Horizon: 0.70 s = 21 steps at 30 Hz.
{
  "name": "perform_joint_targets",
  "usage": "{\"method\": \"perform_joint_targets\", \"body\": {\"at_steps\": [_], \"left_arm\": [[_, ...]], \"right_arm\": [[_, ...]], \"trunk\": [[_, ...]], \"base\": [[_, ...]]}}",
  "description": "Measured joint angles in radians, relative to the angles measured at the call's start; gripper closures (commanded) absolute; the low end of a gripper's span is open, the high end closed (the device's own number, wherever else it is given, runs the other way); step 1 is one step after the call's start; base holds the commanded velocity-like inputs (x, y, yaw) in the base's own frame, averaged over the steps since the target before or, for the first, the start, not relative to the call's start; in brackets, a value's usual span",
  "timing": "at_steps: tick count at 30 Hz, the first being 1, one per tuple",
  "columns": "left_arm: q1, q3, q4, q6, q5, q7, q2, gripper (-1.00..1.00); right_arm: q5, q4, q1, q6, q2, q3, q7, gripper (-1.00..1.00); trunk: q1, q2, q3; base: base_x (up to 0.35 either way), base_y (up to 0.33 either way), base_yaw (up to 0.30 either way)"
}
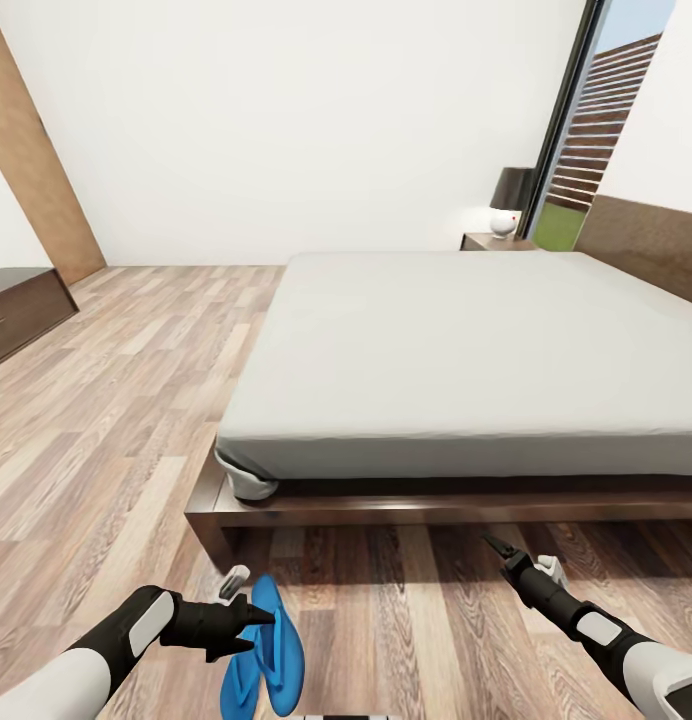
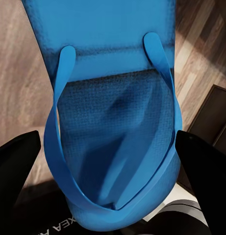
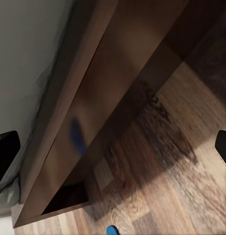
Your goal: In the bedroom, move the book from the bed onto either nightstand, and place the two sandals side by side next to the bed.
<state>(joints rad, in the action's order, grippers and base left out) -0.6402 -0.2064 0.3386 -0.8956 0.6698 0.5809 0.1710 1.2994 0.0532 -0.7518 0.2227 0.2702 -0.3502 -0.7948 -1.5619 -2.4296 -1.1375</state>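
Note:
One bright blue sandal is on the wood floor by the bed's near corner; another is held up in my left gripper. My left gripper [image 1: 254, 610] is shut across the strapped front part of the held sandal [image 1: 279, 645]. In the left wrist view that sandal [image 2: 117, 122] spans the gap between both black fingers [image 2: 17, 171]. The other sandal [image 1: 239, 690] lies below it, partly under my left arm. My right gripper [image 1: 498, 546] hangs open and empty over the floor in front of the bed [image 1: 466, 350], facing its dark frame [image 3: 93, 112]. A nightstand [image 1: 491, 241] stands beyond the bed. The book is out of view.
A lamp [image 1: 508, 200] stands on the nightstand, next to a tall window [image 1: 596, 140]. A low dark dresser [image 1: 21, 310] lines the left wall. Open wood floor [image 1: 136, 400] stretches left of the bed. The headboard [image 1: 646, 245] is at the right.

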Motion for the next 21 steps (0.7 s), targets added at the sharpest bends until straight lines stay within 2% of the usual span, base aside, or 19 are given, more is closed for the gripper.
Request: {"method": "perform_joint_targets", "body": {"at_steps": [8,21], "left_arm": [[0.000,0.000,0.000,0.000,0.000,-0.001,0.000,1.00],[0.000,-0.001,0.000,0.000,0.000,-0.001,0.002,1.00]], "right_arm": [[-0.002,0.000,0.000,0.000,0.000,-0.001,0.003,-1.00],[-0.002,0.000,0.000,-0.001,-0.002,0.000,-0.002,-1.00]], "trunk": [[0.000,0.000,0.000],[0.000,0.000,0.000]], "base": [[0.000,-0.075,0.000],[0.000,-0.006,0.000]]}}
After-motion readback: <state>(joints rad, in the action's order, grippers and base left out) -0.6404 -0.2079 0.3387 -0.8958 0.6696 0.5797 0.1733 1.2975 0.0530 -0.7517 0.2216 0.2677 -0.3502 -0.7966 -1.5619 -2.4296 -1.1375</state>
